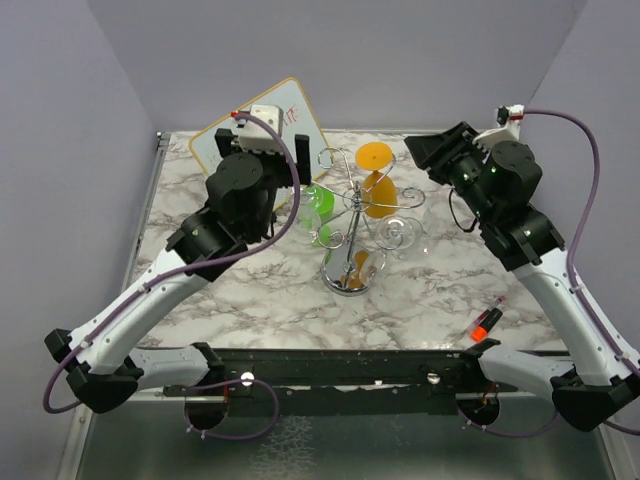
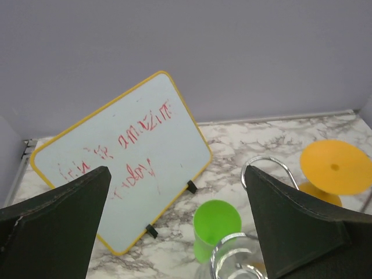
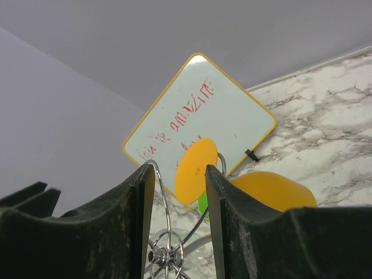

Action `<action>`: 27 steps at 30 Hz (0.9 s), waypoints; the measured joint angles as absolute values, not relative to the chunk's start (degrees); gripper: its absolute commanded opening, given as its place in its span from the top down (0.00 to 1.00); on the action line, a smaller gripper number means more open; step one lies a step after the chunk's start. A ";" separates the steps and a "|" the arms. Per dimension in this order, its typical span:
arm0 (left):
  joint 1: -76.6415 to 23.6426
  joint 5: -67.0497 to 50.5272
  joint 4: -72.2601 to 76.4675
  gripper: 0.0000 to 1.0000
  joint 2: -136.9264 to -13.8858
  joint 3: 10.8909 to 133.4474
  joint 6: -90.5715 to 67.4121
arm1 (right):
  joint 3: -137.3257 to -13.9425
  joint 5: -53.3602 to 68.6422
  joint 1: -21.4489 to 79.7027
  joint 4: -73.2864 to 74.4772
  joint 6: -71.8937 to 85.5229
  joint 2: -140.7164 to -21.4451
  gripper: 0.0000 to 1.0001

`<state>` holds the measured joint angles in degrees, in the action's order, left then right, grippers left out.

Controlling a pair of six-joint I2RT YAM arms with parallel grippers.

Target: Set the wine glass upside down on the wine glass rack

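Note:
The wine glass rack (image 1: 350, 232) is a chrome wire stand at mid-table. An orange wine glass (image 1: 378, 188) hangs upside down on its far side, foot up. My right gripper (image 1: 428, 150) is open, just right of that glass and apart from it. In the right wrist view the orange foot (image 3: 196, 170) and bowl (image 3: 273, 190) lie beyond the gripper (image 3: 178, 171), with the rack hub (image 3: 160, 254) below. My left gripper (image 2: 177, 174) stands wide open and empty, above and left of the rack (image 2: 232, 235). It points level toward the whiteboard, with an inverted green glass (image 2: 216, 226) and the orange foot (image 2: 336, 167) low in its view.
A yellow-framed whiteboard (image 1: 300, 115) with red writing leans at the back left, behind my left gripper (image 1: 298, 172). The green glass (image 1: 318, 205) and clear glasses (image 1: 405, 228) also hang on the rack. A red marker (image 1: 487, 320) lies near the front right edge.

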<state>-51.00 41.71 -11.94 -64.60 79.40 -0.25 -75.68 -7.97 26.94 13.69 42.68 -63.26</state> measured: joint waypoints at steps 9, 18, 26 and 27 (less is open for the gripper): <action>-36.12 24.91 -19.84 0.01 -74.81 91.53 -6.42 | -74.13 -10.26 26.94 18.02 42.00 -56.14 0.54; -25.32 7.44 -24.14 0.01 -80.71 91.94 -10.90 | -67.00 -11.66 26.94 20.40 42.02 -48.75 0.52; -19.84 -4.16 -27.51 0.20 -86.06 90.21 -13.15 | -66.37 -12.43 26.94 22.52 42.00 -47.59 0.52; -19.70 -4.86 -28.10 0.20 -86.74 90.02 -13.23 | -66.37 -12.47 26.94 23.09 42.02 -47.68 0.52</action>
<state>-19.70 -4.86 -28.10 -86.74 90.02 -13.23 -66.37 -12.47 26.94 23.09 42.02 -47.68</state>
